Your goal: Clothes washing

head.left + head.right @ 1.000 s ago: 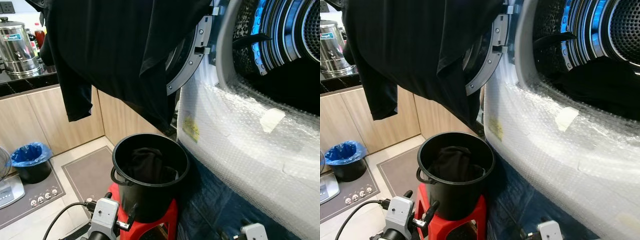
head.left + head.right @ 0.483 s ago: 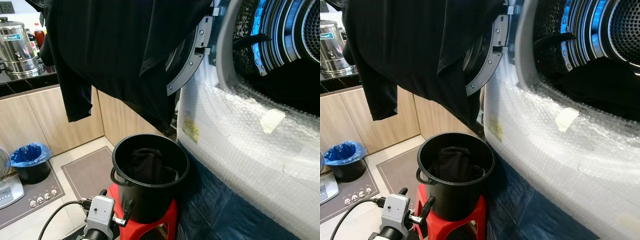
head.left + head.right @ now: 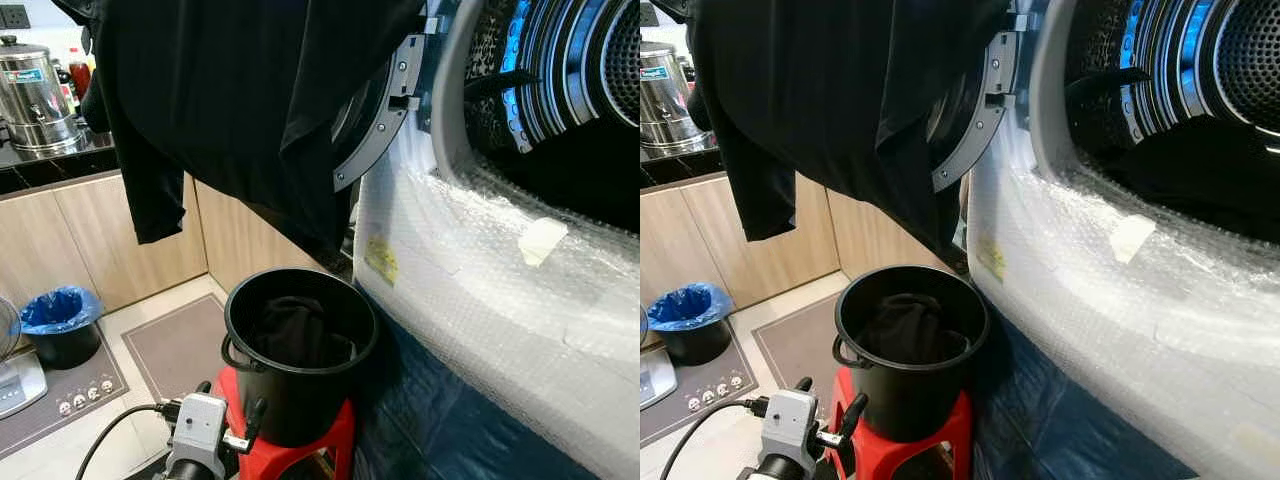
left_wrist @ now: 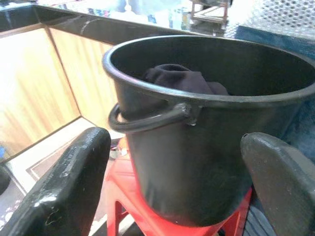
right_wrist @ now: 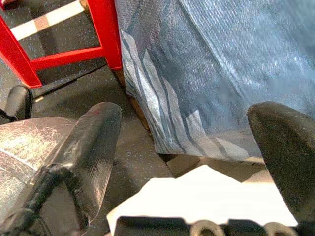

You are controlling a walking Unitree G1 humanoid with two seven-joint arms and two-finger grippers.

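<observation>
A black bucket (image 3: 310, 405) stands on a red stool (image 3: 338, 445) with a dark garment (image 3: 295, 330) bunched inside it. My left gripper (image 3: 230, 400) hangs low beside the bucket's handle, open and empty; in the left wrist view the left gripper (image 4: 177, 140) faces the bucket (image 4: 197, 162). The right gripper (image 5: 189, 113) is open near the floor by the blue sheet (image 5: 221, 73). To the right, the washing machine drum (image 3: 570, 70) is open, with dark laundry (image 3: 1200, 170) inside. A black shirt (image 3: 230, 100) drapes over the open door (image 3: 385, 110).
Bubble wrap (image 3: 480, 270) covers the machine's front, with a blue sheet (image 3: 440, 420) below it. A blue-lined bin (image 3: 60, 320) and a grey mat (image 3: 180, 345) lie on the floor to the left. A steel urn (image 3: 35, 95) stands on the counter.
The right wrist has dropped out of the bottom edge of the eye views. The left gripper shifted slightly left and higher beside the bucket. The bucket and hanging shirt are unmoved.
</observation>
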